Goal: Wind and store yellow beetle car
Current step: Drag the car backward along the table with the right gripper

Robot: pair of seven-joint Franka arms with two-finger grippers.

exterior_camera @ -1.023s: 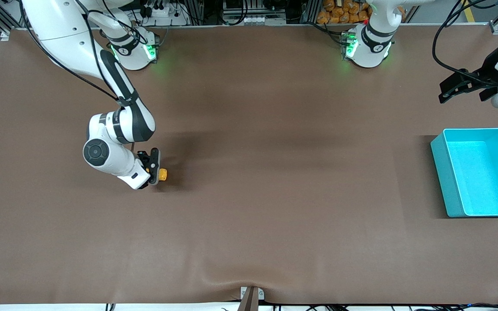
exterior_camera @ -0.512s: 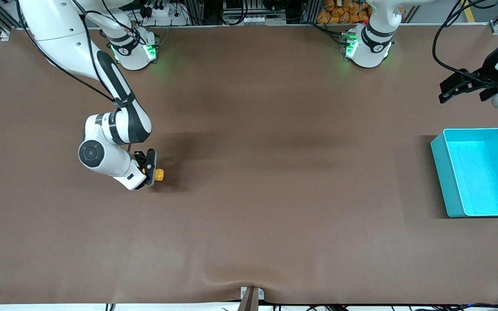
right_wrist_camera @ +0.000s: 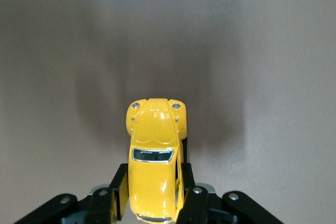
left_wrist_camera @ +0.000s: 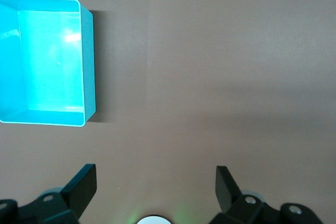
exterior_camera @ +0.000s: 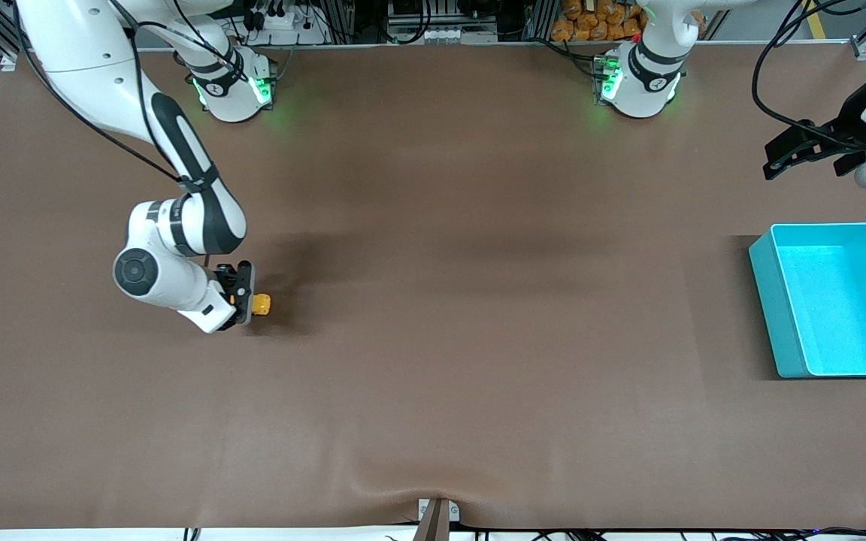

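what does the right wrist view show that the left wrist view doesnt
Only the right wrist view shows the yellow beetle car, clamped by its sides between the shut fingers of the right gripper, with its hood pointing away from the camera.

Only the left wrist view shows the turquoise bin, with nothing visible inside, and the open left gripper up over bare table.

Both show the brown table cover.
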